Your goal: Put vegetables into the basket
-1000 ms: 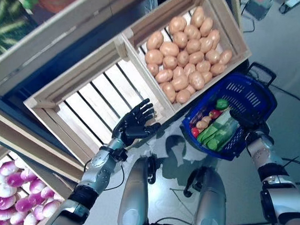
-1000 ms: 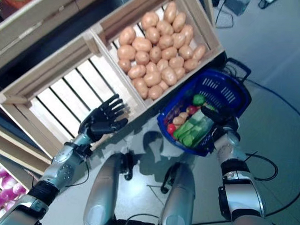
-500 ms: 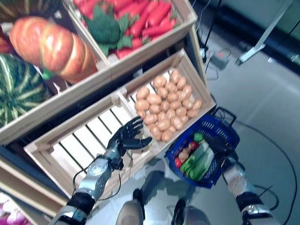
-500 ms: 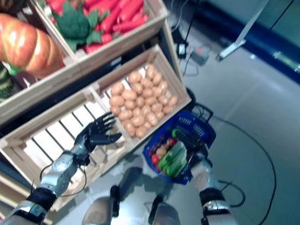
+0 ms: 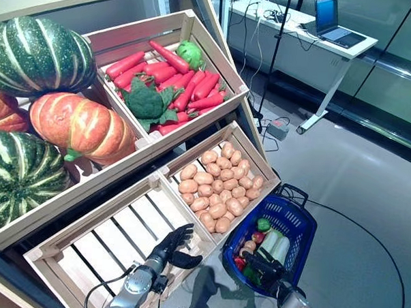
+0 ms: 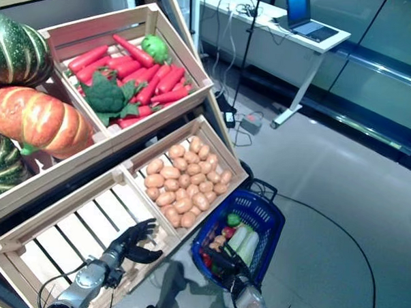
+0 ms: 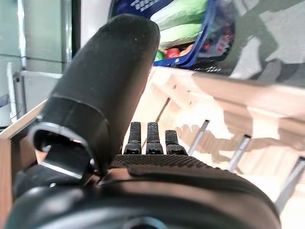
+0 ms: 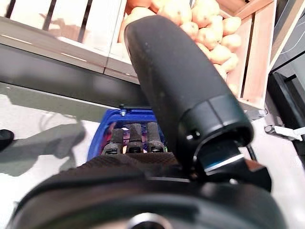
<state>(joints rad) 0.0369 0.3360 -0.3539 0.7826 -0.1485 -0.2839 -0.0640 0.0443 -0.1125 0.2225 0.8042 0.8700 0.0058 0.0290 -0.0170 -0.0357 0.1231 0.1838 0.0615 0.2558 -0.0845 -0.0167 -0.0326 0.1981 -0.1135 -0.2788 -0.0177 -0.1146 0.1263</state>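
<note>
From the left eye view, the blue plastic mesh basket (image 5: 287, 229) hangs low beside the wooden crate of tan potatoes (image 5: 221, 191), already carrying a green pepper, pale and green cucumbers and something red; the right robot hand (image 5: 261, 263) sits at its near rim, fingers open, though they are hard to make out here. The left robot hand (image 5: 173, 245) hovers with fingers relaxed and spread over the near corner of the empty slatted wooden crate (image 5: 112, 249), holding nothing. My judgement is that the reach for a vegetable is the step in hand, and it would go best by swinging the left robot hand across the divider to a potato at the crate's near edge, keeping the basket level and close by. The right eye view adds little beyond the red carrots, broccoli (image 6: 107, 95) and striped pumpkins (image 6: 36, 123) on the upper shelf. The left wrist view confirms straight, empty fingers (image 7: 148, 138) above the slats, with the basket beyond. The right wrist view shows fingers (image 8: 128, 137) reaching towards the blue rim, potatoes above; they are open and do not clasp it.
</note>
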